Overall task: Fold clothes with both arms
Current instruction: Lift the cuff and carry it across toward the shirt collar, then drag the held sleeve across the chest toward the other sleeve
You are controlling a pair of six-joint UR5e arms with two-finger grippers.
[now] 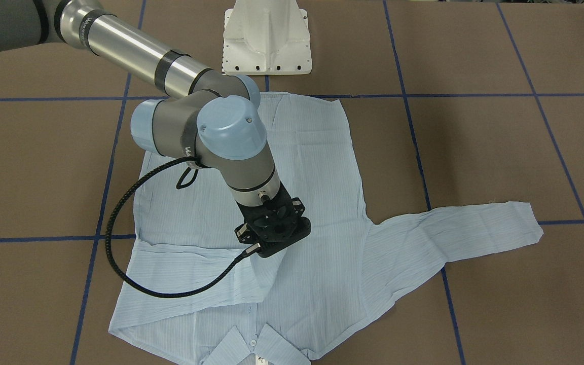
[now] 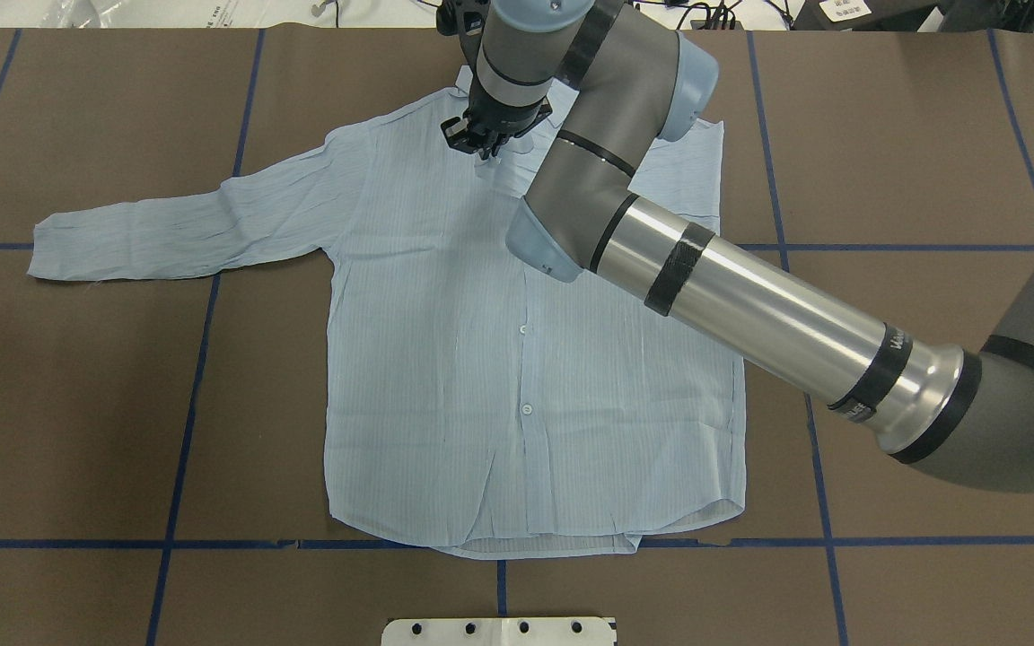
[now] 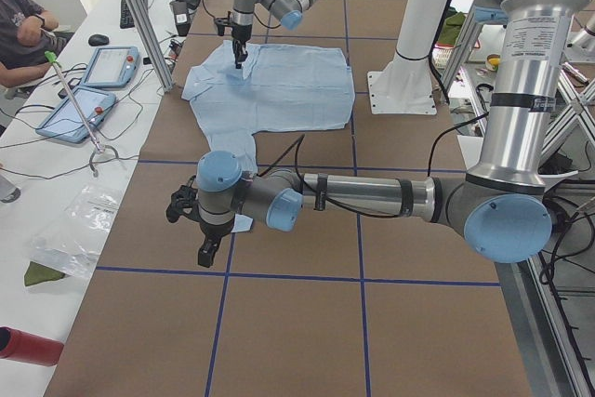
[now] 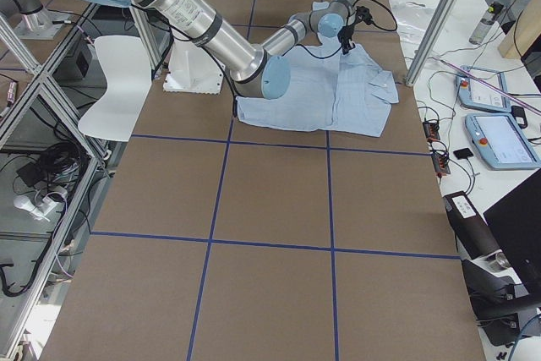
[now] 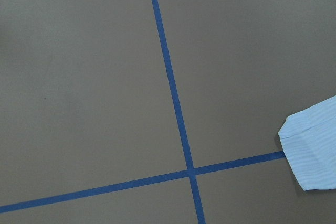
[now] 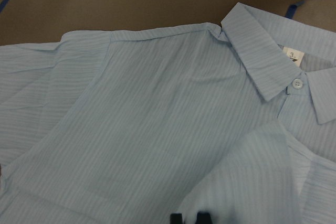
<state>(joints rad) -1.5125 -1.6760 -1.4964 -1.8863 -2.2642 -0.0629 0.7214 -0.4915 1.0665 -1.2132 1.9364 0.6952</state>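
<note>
The pale blue shirt (image 2: 481, 359) lies front up on the brown table, collar (image 6: 252, 51) at the far side from the robot. One sleeve (image 2: 185, 224) stretches out flat, and its cuff (image 5: 312, 150) shows in the left wrist view. The other sleeve (image 1: 195, 263) is drawn across the chest. My right gripper (image 2: 484, 151) stands low over the chest near the collar. Its fingertips (image 6: 176, 216) sit close together, apparently pinching that sleeve's end. My left gripper (image 3: 206, 250) hovers over bare table beside the outstretched cuff; I cannot tell whether it is open or shut.
The white pedestal base (image 1: 266, 40) stands just behind the shirt's hem. Blue tape lines (image 5: 173, 93) grid the table. A person (image 3: 23, 25) sits at the side bench with tablets (image 3: 112, 67) and cables. Brown table surrounds the shirt.
</note>
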